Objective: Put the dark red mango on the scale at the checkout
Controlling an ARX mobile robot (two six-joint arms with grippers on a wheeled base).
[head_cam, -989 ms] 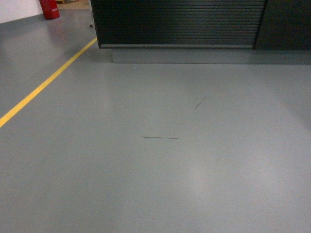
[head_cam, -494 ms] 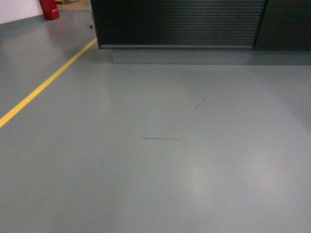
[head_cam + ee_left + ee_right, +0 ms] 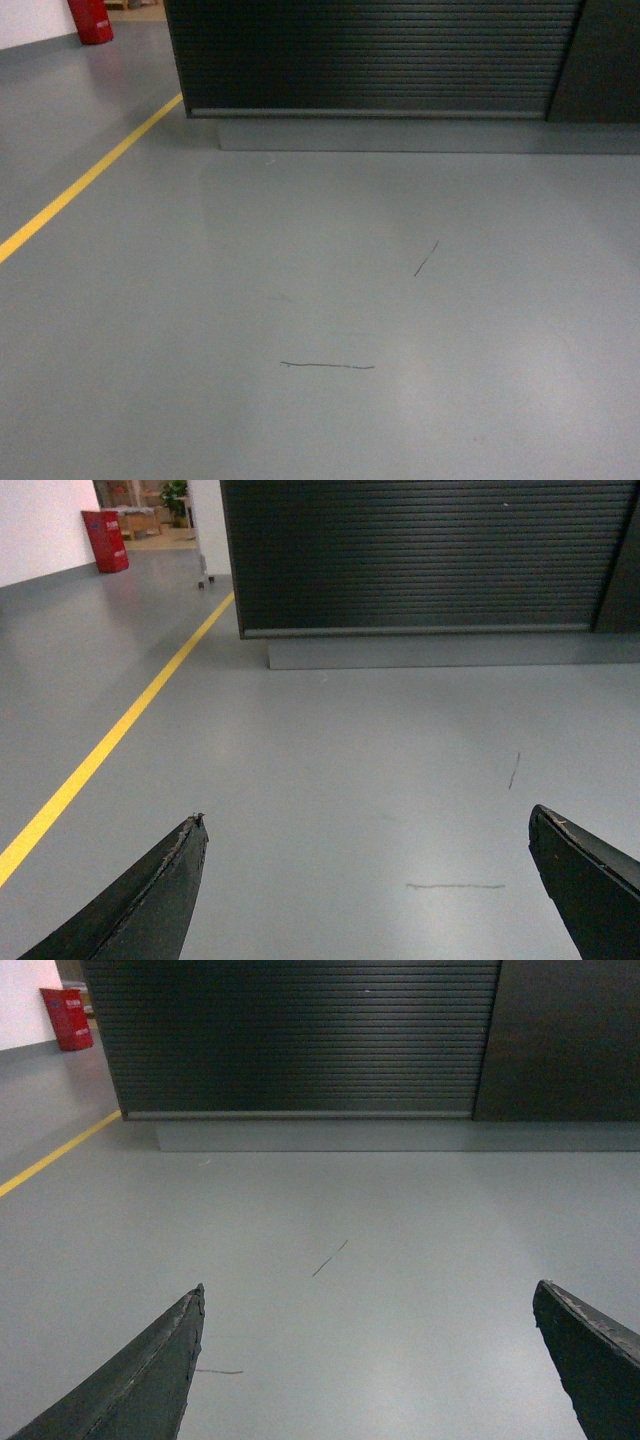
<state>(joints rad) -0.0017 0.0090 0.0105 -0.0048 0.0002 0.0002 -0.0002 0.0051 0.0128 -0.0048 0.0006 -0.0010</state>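
Ahead, we face the checkout [image 3: 370, 55], its dark ribbed front panel filling the top of the head view above a grey base plinth [image 3: 400, 135]. Only this lower front shows; the countertop lies above all three views, so we cannot see the scale, and the dark red mango appears in none of them either.

Our left gripper [image 3: 368, 880] has its jaws spread wide, the two dark fingertips [image 3: 165, 880] at the bottom corners of the left wrist view with only bare grey floor [image 3: 300, 300] between them. Our right gripper [image 3: 370, 1360] is spread just as wide and holds nothing.

On the floor in front of us lie two thin dark scuff lines [image 3: 327, 366], one level and one slanted nearer the counter. A yellow line [image 3: 90, 175] runs diagonally along the left, and a red box-like object [image 3: 105, 540] stands against the white wall far to the left.
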